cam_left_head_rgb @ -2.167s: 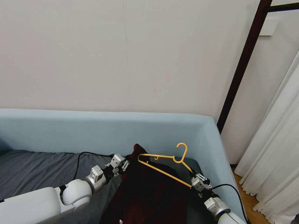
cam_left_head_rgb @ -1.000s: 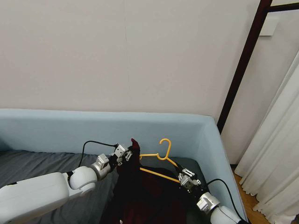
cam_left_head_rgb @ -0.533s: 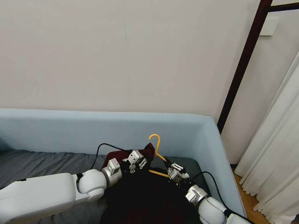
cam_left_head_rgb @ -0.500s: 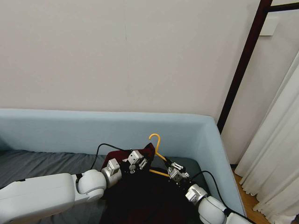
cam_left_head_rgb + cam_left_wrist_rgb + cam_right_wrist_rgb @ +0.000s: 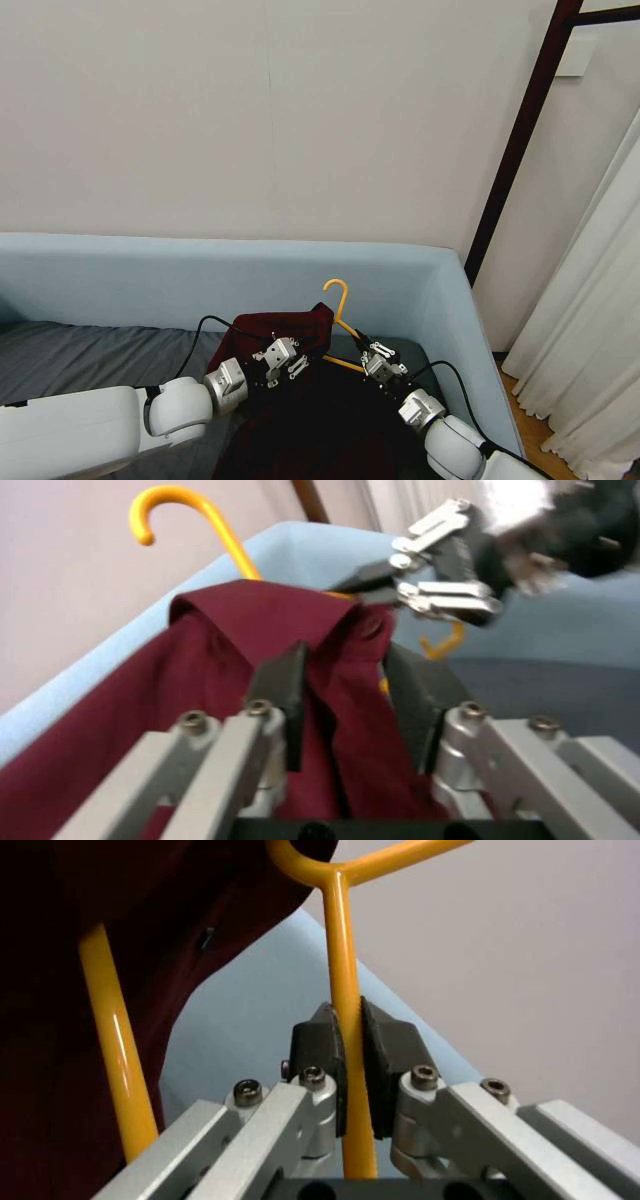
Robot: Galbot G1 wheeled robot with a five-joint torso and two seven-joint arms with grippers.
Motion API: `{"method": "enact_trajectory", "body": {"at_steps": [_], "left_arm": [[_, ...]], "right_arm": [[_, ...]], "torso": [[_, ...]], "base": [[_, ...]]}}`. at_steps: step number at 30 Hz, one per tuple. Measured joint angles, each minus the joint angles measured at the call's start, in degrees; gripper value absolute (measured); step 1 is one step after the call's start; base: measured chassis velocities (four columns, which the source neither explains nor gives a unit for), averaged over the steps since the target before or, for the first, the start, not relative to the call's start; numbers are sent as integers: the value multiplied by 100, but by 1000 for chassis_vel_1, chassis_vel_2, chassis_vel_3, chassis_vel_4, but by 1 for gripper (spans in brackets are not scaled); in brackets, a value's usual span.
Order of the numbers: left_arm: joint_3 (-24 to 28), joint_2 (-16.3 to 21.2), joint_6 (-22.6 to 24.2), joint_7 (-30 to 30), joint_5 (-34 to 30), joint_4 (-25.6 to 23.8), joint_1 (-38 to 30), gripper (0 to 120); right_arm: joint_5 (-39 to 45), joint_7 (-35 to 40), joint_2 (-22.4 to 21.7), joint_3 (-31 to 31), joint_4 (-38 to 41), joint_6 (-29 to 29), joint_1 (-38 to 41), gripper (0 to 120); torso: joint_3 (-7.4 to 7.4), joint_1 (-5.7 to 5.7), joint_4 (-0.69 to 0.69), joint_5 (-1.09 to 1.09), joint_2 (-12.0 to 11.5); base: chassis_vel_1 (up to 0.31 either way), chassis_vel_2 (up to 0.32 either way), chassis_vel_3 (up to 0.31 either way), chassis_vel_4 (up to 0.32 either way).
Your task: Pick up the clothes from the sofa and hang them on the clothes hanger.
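We lose one arm of the yellow hanger [image 5: 336, 282] beneath the maroon shirt [image 5: 288, 326], whose lower part runs off the head view's bottom edge.

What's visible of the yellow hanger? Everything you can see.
The yellow hanger looks like smooth plastic or coated wire, with a curved hook, a neck and sloping arms. It is held tilted above the sofa, hook uppermost. The right gripper is shut on one bar. A dark red shirt drapes over it, collar under the hook, and the left gripper is at that fabric.
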Motion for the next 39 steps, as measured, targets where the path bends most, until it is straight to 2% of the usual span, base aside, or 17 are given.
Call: {"method": "enact_trajectory", "body": {"at_steps": [4, 8, 11, 12, 15, 19, 21, 22, 26, 28, 31, 35, 39], "left_arm": [[-20, 494, -393, 274, 528, -263, 195, 56], [-185, 789, -772, 478, 535, -339, 258, 68], [-273, 891, -1368, 1368, -120, 2, 17, 82], [-273, 891, -1368, 1368, -120, 2, 17, 82], [-300, 772, -1640, 1981, -645, 541, -412, 95], [-287, 522, -1662, 2094, -975, 934, -687, 100], [-254, 192, -1663, 2560, -1428, 1417, -910, 100], [-254, 192, -1663, 2560, -1428, 1417, -910, 100], [-212, -168, -1539, 3707, -1936, 2002, -1169, 100], [-179, -216, -1433, 3928, -2056, 2073, -1230, 100], [-146, -375, -857, 4414, -2308, 2134, -1380, 100], [-101, -568, -514, 4557, -2471, 2212, -1423, 100], [-109, -719, -445, 4515, -2438, 2344, -1442, 100]], "right_arm": [[-74, 168, 84, 123, -25, 71, -92, 5], [-253, 240, 116, 219, -29, 167, -181, 5], [-440, 251, 140, 318, -63, 264, -259, 5], [-440, 251, 140, 318, -63, 264, -259, 5], [-686, 242, 151, 469, -193, 398, -332, 5], [-917, 235, 144, 627, -297, 548, -410, 5], [-1045, 234, 118, 730, -304, 611, -474, 5], [-1045, 234, 118, 730, -304, 611, -474, 5], [-1187, 230, 135, 686, -347, 643, -404, 5], [-1228, 231, 160, 654, -377, 660, -353, 5], [-1361, 242, 225, 611, -445, 723, -232, 5], [-1488, 256, 255, 558, -419, 723, -144, 5], [-1582, 257, 263, 545, -387, 741, -128, 5]], "torso": [[0, 0, 3, 0, 0], [0, -1, 2, 1, 0], [0, -1, 1, 0, 0], [0, -1, 1, 0, 0], [0, 0, 1, 1, 0], [0, 0, -1, 1, 0], [0, 0, -2, 0, 0], [0, 0, -2, 0, 0], [1, 0, -3, 0, 0], [1, 0, 1, 0, 0], [0, 0, 5, 1, 0], [1, 0, 0, 0, 0], [1, 0, 1, 0, 0]], "base": [[0, 0, 0, 0], [0, 0, 0, 0], [0, 0, 0, 0], [0, 0, 0, 0], [0, 0, 0, 0], [0, 0, 0, 0], [0, 0, 0, 0], [0, 0, 0, 0], [0, 0, 0, 0], [0, 0, 0, 0], [0, 0, 0, 0], [0, 0, 0, 0], [0, 0, 0, 0]]}}
